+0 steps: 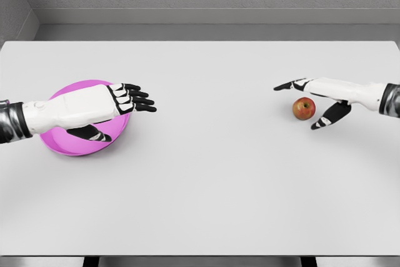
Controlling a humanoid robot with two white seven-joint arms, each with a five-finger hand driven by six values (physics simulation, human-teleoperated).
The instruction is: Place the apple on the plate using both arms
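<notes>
While the right hand (315,101) brackets the apple (304,109) with fingers spread, gripping nothing, the fruit sits on the worktop (212,179), well apart from the plate (59,142). Left hand (128,99) open over the plate. Risk: round apple rolls off if nudged; left hand blocks placement.

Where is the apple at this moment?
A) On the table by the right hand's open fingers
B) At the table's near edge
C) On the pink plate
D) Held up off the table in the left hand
A: the apple rests on the table beside the open right hand, far from the plate.
</notes>
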